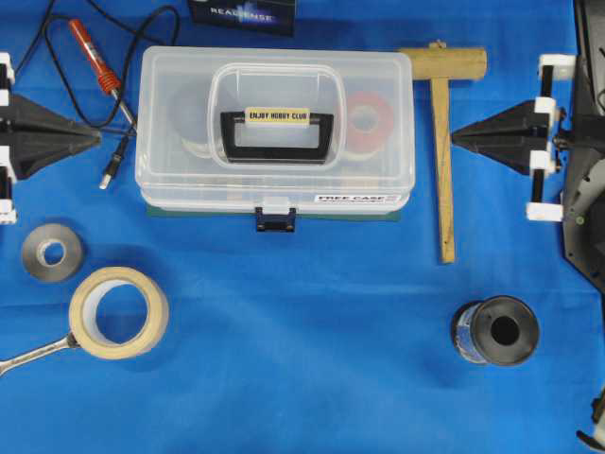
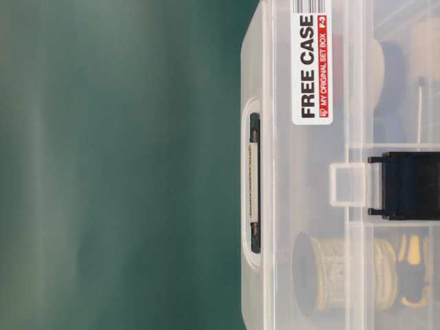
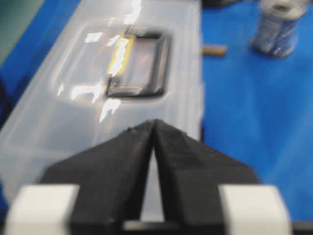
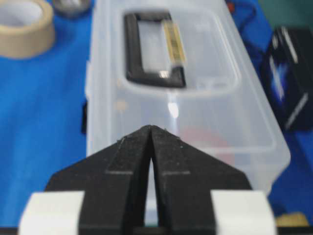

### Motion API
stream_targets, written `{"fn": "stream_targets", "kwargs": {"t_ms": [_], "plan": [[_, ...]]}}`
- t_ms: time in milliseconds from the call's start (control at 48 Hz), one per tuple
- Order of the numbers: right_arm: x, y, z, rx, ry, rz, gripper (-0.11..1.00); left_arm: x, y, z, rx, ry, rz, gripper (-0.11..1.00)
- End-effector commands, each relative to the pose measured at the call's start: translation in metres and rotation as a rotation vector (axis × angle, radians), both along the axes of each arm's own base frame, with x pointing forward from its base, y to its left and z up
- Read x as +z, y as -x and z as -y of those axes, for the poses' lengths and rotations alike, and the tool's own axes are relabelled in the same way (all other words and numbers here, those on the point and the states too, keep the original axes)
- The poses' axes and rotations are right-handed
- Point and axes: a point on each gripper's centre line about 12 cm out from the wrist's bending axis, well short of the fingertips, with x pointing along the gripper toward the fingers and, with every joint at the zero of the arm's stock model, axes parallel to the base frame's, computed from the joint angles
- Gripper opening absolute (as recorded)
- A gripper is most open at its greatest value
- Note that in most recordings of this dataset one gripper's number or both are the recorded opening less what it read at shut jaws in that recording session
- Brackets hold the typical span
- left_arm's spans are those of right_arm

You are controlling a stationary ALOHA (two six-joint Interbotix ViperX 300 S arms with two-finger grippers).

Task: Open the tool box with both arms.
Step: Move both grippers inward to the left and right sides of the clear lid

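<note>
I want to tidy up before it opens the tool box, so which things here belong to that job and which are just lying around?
For the job:
tool box
latch
left gripper
right gripper

Lying about:
wooden mallet
masking tape
grey tape roll
wire spool
wrench
soldering iron

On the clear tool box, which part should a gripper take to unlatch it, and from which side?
Probably the dark blue latch, at the middle of the tool box front wall. Come from the near side: it juts past the lid edge there, clear of neighbours.
</note>
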Motion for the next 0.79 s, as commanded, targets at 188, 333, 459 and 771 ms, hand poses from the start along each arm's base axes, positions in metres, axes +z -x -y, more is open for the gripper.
{"fn": "stream_targets", "kwargs": {"t_ms": [188, 333, 459, 771], "plan": [[-0.019, 0.001, 0.021, -0.097, -0.047, -0.155, 0.72, -0.03, 0.008, -0.019, 0.103, 0.027, -0.148, 0.71], [-0.03, 0.003, 0.029, -0.137, -0.064, -0.224, 0.87, -0.046, 0.008, -0.025, 0.13, 0.048, -0.225, 0.93], [-0.039, -0.001, 0.032, -0.145, -0.073, -0.262, 0.87, -0.053, 0.004, -0.029, 0.145, 0.054, -0.249, 0.92], [-0.054, -0.024, 0.04, -0.145, -0.08, -0.297, 0.87, -0.067, -0.016, -0.037, 0.156, 0.05, -0.234, 0.93]]}}
